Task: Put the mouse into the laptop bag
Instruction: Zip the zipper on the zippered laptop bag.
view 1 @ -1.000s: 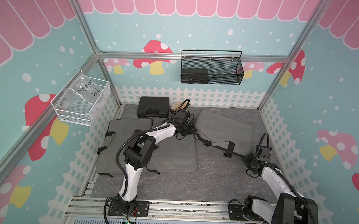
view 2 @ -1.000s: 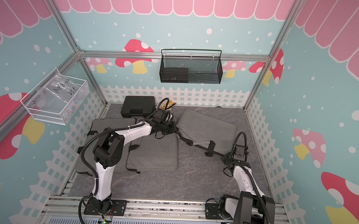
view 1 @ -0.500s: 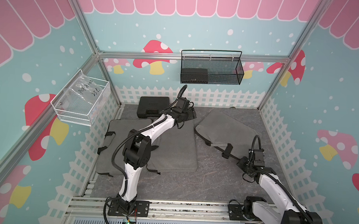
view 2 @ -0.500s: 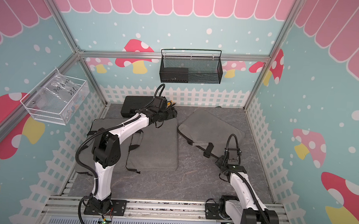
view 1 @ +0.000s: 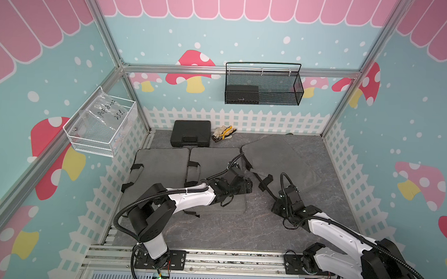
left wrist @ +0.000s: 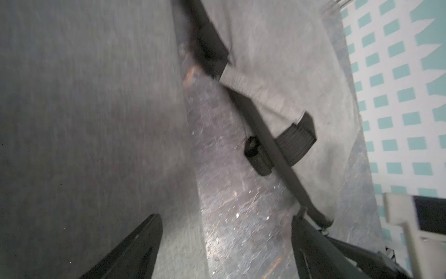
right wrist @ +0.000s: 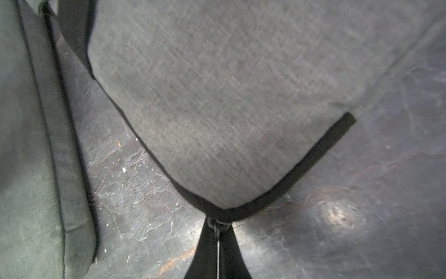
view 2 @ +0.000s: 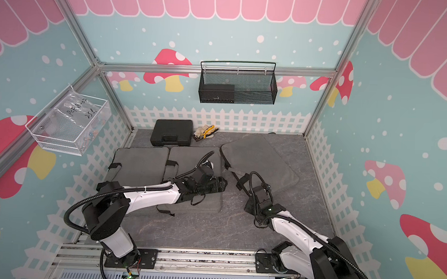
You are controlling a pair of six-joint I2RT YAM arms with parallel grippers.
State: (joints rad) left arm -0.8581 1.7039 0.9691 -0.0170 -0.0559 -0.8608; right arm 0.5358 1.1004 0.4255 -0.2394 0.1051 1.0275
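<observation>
Three grey fabric laptop bags lay flat. My right gripper [right wrist: 217,224], fingers pressed together, pinched the black-trimmed near corner of the rightmost bag [view 1: 271,155]. My left gripper [left wrist: 225,216] hung spread over the middle bag [view 1: 211,160]. I could not see the mouse. Far off, the black mesh wall basket [view 1: 284,94] held a black box [view 1: 242,93].

Blurry picture here. The left gripper [left wrist: 225,217] has its two dark fingers [left wrist: 135,248] spread wide, with the edge of a dark grey bag and mottled tabletop [left wrist: 224,183] between the tips. One finger sits over the dark grey bag [left wrist: 84,108]. Across the strip of tabletop lies a lighter grey bag [left wrist: 277,55], with a black strap [left wrist: 288,170] along its edge. A small black object [left wrist: 254,154] sits just beside that strap, too smeared to identify.
</observation>
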